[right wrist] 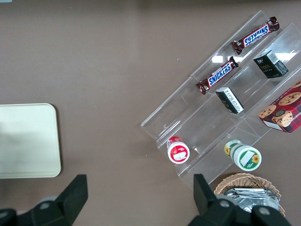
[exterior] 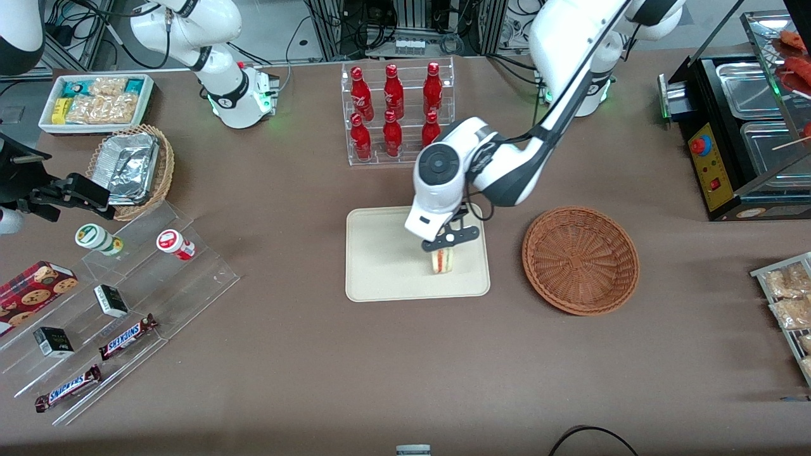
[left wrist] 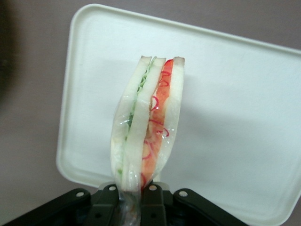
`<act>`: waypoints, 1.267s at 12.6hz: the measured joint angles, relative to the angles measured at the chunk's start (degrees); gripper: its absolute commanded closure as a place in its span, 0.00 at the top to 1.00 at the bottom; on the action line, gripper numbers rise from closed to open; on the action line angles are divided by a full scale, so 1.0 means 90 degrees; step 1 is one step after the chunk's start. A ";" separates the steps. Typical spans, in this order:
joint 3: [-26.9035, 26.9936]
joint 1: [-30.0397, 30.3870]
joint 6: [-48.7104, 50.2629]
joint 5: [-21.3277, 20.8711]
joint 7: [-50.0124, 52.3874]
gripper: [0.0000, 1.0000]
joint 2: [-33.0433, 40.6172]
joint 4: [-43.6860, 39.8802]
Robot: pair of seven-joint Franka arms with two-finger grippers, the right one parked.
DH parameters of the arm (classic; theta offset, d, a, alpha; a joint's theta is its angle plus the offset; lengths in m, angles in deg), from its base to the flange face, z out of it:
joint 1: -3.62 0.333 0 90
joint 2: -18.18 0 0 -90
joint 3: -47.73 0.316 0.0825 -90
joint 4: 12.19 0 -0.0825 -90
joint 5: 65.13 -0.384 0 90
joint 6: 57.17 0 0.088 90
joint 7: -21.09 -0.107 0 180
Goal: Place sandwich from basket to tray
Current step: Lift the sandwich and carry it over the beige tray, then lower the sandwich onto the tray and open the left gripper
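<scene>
The sandwich (left wrist: 148, 122) is clamped in my pincer (left wrist: 132, 197) by the wrap at one end, and my wrist camera shows what the front camera cannot: its layers side by side, green filling between pale bread on one flank, red on the other, long axis running straight away from my fingers (left wrist: 154, 203) toward the tray (left wrist: 244, 117). From the front, the sandwich (exterior: 443, 260) stands on end under my pincer (exterior: 447, 244), its lower end at or just above the tray (exterior: 380, 253); I cannot tell whether it touches. It sits in the tray's half toward the basket (exterior: 580, 259), near the rim closest to the front camera. The rest of the tray is bare cream surface, with room on the side toward the parked arm. The basket lies beside the tray on the brown bench (exterior: 317, 354), toward my arm's end, apart from it. A rack of red bottles (exterior: 396, 111) stands farther from the front camera than the tray.
</scene>
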 measured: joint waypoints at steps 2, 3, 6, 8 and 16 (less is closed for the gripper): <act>0.0002 -0.0191 0.0001 -0.0063 0.0288 0.07 -0.0420 -0.0478; 0.0004 -0.0253 0.0001 -0.0066 0.0355 0.07 -0.0574 -0.0639; 0.0007 -0.0373 0.0009 -0.0070 0.0461 0.09 -0.0897 -0.0999; 0.0016 -0.0451 0.0012 -0.0075 0.0489 0.21 -0.1055 -0.1097; 0.0039 -0.0497 0.0132 -0.0254 0.0510 1.00 -0.1129 -0.1319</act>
